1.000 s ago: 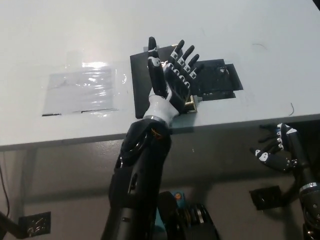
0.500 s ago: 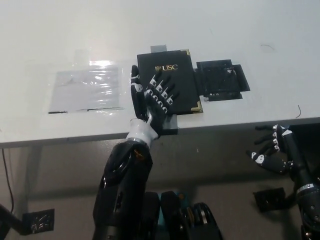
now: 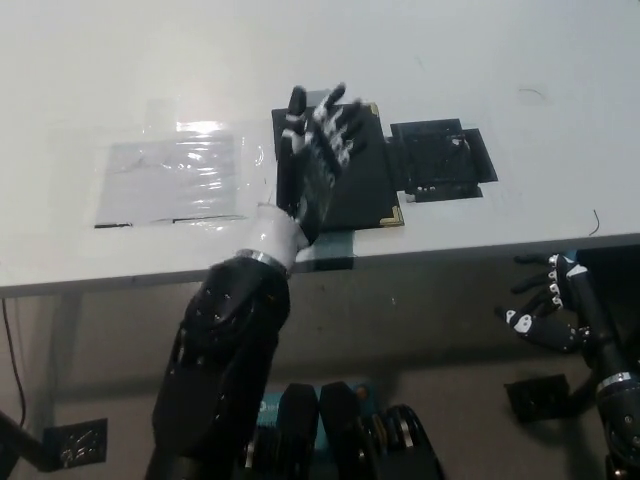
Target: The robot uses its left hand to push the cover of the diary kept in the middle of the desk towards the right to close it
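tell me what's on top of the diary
The left hand, fingers spread, covers the closed diary's left part. It hovers above the cover, and anything printed beneath it is hidden.

Looking like a lab or test bench, not a home. Plain white desk (image 3: 480,60) sitting on a bare grey floor (image 3: 440,340). Clear plastic sheet (image 3: 175,180) taped flat on the top, black tape patch (image 3: 440,160) stuck beside the diary (image 3: 365,190), likely as position markers. Small black blocks (image 3: 70,445) lying on the floor under the desk.
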You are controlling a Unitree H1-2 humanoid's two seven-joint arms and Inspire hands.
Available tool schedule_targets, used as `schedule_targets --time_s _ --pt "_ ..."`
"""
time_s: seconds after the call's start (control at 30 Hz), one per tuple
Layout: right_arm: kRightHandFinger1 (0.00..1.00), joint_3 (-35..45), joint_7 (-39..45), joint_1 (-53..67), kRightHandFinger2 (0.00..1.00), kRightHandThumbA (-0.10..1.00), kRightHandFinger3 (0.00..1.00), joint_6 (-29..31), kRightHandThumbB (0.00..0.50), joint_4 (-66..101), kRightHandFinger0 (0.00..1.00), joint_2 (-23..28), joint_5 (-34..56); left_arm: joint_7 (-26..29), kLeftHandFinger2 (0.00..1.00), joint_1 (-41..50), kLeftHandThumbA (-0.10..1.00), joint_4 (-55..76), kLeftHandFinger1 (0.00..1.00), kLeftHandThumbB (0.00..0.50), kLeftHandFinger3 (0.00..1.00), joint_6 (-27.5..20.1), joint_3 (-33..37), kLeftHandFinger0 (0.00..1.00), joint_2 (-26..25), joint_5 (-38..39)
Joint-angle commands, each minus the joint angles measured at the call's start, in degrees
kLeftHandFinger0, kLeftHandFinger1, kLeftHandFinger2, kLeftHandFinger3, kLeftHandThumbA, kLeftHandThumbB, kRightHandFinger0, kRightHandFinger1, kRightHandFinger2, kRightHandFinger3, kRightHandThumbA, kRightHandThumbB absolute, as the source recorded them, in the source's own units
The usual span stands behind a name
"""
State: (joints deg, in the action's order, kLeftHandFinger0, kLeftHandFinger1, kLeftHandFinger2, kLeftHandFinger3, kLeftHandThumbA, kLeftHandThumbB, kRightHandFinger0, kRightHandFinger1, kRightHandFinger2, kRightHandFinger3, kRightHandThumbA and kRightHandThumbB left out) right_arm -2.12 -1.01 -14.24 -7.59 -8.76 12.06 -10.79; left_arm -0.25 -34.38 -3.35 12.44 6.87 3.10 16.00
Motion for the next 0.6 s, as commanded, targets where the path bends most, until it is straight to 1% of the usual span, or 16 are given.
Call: schedule_targets --time_s 0.0,0.07,0.1,0.13,0.17,0.2,0.23,0.27,0.3,0.33,0.37,0.4,0.43,0.47,0.5,0.57 --pt "0.34 0.72 0.51 -1.17 0.46 0.86 0.71 0.28 0.084 1.35 0.25 1.21 -0.01 -2.62 1.00 -0.32 1.00 12.56 1.00 0.324 1.00 2.17 3.23 1.00 -3.63 -6.57" --pt "0.34 0.80 0.54 -1.44 0.47 0.87 0.72 0.37 0.089 1.09 0.24 1.29 0.10 -2.54 1.00 0.00 1.00 16.16 1.00 0.336 1.00 3.15 4.13 1.00 -5.62 -8.74" --pt "0.34 0.93 0.58 -1.36 0.47 0.86 0.72 0.49 0.061 1.18 0.24 1.28 0.34 -2.63 1.00 0.63 1.00 18.35 1.00 0.308 1.00 3.10 4.29 1.00 -6.89 -9.87" --pt "0.34 1.14 0.65 -1.24 0.48 0.83 0.73 0.66 0.054 1.33 0.24 1.28 0.69 -2.80 1.00 1.55 1.00 21.57 1.00 0.300 1.00 2.96 4.49 1.00 -8.77 -11.58" --pt "0.35 1.24 0.60 -1.13 0.48 0.82 0.73 0.71 0.045 1.35 0.26 1.35 0.71 -2.77 1.00 2.88 1.00 23.43 1.00 0.317 1.00 2.73 4.68 1.00 -10.69 -13.84" --pt "0.36 1.37 0.52 -1.03 0.48 0.80 0.73 0.84 0.037 1.42 0.26 1.32 0.79 -2.89 1.00 4.49 1.00 25.56 1.00 0.249 1.00 2.56 4.80 1.00 -12.71 -16.17" --pt "0.36 1.37 0.29 -1.00 0.48 0.80 0.73 0.51 0.036 1.56 0.26 1.26 0.47 -3.12 1.00 7.24 1.00 26.47 1.00 0.187 1.00 -0.06 4.14 1.00 -14.88 -17.43" --pt "0.36 1.50 0.30 -0.94 0.48 0.80 0.74 0.23 0.025 1.65 0.27 1.32 0.48 -3.09 1.00 10.44 1.00 27.65 1.00 0.142 1.00 -1.67 3.55 1.00 -17.03 -18.99" --pt "0.35 1.61 0.22 -0.96 0.48 0.80 0.73 0.13 0.041 1.63 0.26 1.23 0.55 -2.86 1.00 11.68 1.00 28.13 1.00 0.163 1.00 -1.93 3.58 1.00 -17.91 -20.20" --pt "0.35 1.86 0.11 -0.94 0.48 0.80 0.73 0.01 0.045 1.66 0.26 1.18 0.71 -2.55 1.00 13.09 1.00 28.70 1.00 0.168 1.00 -2.20 3.79 1.00 -18.90 -21.95" --pt "0.35 1.77 -0.02 -0.99 0.48 0.82 0.72 -0.20 0.052 1.75 0.25 1.31 0.22 -2.01 1.00 17.98 1.00 29.52 1.00 0.137 1.00 -5.05 3.75 1.00 -22.01 -26.66" --pt "0.35 1.89 -0.05 -1.03 0.48 0.83 0.72 -0.19 0.053 1.74 0.25 1.36 0.23 -1.89 1.00 18.29 1.00 29.56 1.00 0.135 1.00 -5.31 3.95 1.00 -22.42 -27.28" --pt "0.36 1.98 0.04 -1.07 0.49 0.84 0.73 -0.25 0.053 1.86 0.26 1.53 0.28 -1.34 1.00 20.37 1.00 28.85 1.00 0.141 1.00 -7.01 4.30 1.00 -24.10 -30.21" --pt "0.37 1.86 0.20 -1.09 0.50 0.84 0.73 -0.44 0.056 2.06 0.27 1.68 0.12 -0.33 1.00 25.06 1.00 27.67 1.00 0.158 1.00 -9.61 4.72 1.00 -27.57 -35.84" --pt "0.37 1.95 0.14 -1.27 0.50 0.85 0.73 -0.42 0.056 1.90 0.28 1.76 0.12 -0.10 1.00 26.35 1.00 27.21 1.00 0.160 1.00 -9.49 5.07 1.00 -28.94 -38.05" --pt "0.39 1.75 0.24 -1.81 0.52 0.86 0.76 -0.54 0.038 1.38 0.31 1.93 -0.13 1.59 1.00 30.55 1.00 24.55 1.00 0.160 1.00 -10.91 5.62 1.00 -32.51 -43.38"
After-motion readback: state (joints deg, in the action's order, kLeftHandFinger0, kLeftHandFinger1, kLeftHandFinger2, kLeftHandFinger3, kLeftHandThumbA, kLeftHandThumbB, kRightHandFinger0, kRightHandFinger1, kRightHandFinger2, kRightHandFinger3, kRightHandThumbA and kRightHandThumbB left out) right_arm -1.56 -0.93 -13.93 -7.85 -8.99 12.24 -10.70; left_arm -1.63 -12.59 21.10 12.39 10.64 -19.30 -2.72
